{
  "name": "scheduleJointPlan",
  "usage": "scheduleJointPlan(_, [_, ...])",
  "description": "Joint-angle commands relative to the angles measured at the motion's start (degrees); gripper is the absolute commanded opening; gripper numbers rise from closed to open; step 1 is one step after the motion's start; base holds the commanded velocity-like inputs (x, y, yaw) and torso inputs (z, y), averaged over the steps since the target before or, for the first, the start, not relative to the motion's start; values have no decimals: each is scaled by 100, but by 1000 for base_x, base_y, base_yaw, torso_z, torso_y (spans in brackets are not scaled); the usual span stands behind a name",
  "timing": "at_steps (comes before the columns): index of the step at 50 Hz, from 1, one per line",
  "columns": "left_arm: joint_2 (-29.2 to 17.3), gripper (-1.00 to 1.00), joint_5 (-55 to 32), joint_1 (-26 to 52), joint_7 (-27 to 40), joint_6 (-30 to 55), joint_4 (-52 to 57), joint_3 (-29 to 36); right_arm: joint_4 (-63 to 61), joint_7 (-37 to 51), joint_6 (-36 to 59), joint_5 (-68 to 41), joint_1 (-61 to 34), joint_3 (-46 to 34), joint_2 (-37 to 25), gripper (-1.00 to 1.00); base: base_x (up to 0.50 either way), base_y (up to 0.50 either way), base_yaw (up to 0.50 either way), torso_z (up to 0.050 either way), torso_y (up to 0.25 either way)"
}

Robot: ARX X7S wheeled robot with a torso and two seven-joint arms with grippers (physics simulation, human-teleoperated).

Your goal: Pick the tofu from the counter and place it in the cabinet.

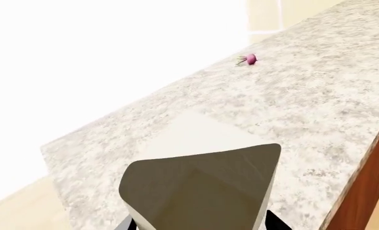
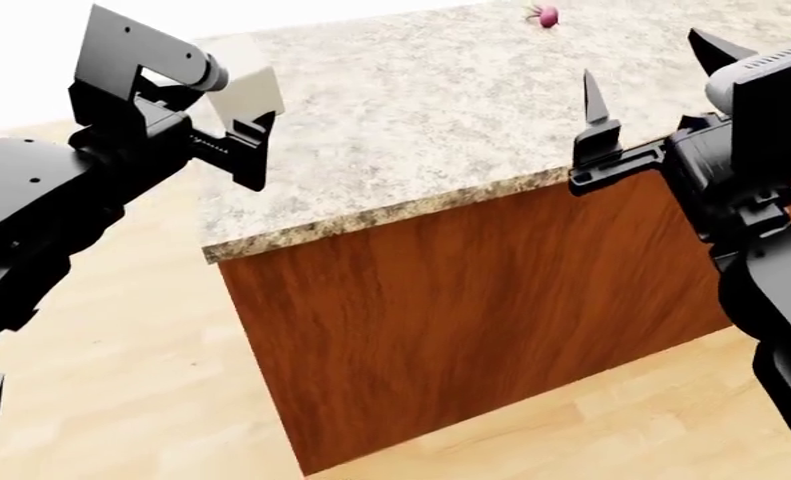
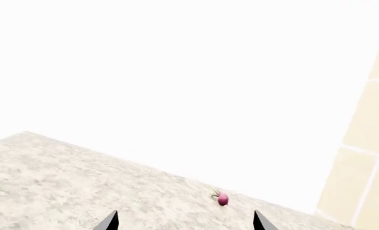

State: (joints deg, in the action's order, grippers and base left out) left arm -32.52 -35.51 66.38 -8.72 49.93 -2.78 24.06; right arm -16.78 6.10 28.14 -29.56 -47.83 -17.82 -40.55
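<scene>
Left gripper hanging out at upper left of the head view, pinching the tofu, an off-white block sticking up above the black fingers, right over the near left corner of the table. In the left wrist view, tofu filling the lower middle of the frame, shaded greyish, raised off the speckled granite, its other face pale and brightly lit. Right gripper sitting at upper right of the head view, fingers spread wide apart and clamping nothing, hovering over the front edge of the table. Only the two pointed tips poking in at the bottom of the right wrist view, well apart. Little pink radish lying way back at the top of the head view, also showing up at upper middle of the left wrist view and lower middle of the right wrist view. Reddish-brown wood side facing the camera, light wood floor below.
</scene>
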Motion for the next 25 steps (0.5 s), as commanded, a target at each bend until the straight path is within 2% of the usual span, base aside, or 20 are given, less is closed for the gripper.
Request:
scheduleJointPlan(1, [-72, -100, -60, -36, 88, -24, 116, -48, -87, -90, -240, 234, 77, -191, -11, 100, 0, 0, 500, 0, 0])
scheduleJointPlan(25, [-24, -100, -66, -111, 169, -176, -76, -161, -28, -71, -198, 131, -46, -213, 177, 100, 0, 0, 500, 0, 0])
